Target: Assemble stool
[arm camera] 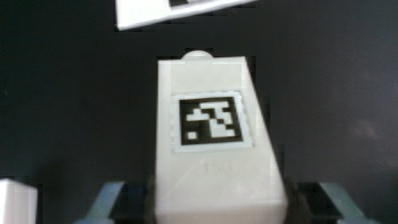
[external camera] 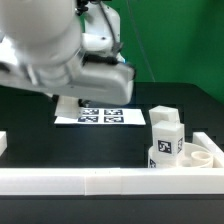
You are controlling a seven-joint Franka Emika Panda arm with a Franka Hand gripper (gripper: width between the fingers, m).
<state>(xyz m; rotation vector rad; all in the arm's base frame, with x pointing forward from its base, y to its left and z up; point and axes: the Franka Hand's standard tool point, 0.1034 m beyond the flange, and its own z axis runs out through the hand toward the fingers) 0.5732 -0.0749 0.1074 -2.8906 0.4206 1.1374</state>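
Note:
In the wrist view a white stool leg (arm camera: 214, 130) with a black-and-white tag lies lengthwise between my gripper (arm camera: 222, 202). The fingers (arm camera: 118, 202) stand at both of its sides and are shut on its near end, above the black table. In the exterior view the arm's body (external camera: 65, 55) hides most of the gripper and this leg. Toward the exterior view's right, the round seat (external camera: 200, 158) lies flat by the front rail. Another tagged leg (external camera: 165, 135) stands upright on the seat's edge.
The marker board (external camera: 100, 115) lies in the middle of the table, and its corner shows in the wrist view (arm camera: 178, 10). A long white rail (external camera: 100, 181) runs along the front. Another white piece (arm camera: 15, 200) shows at the wrist view's edge.

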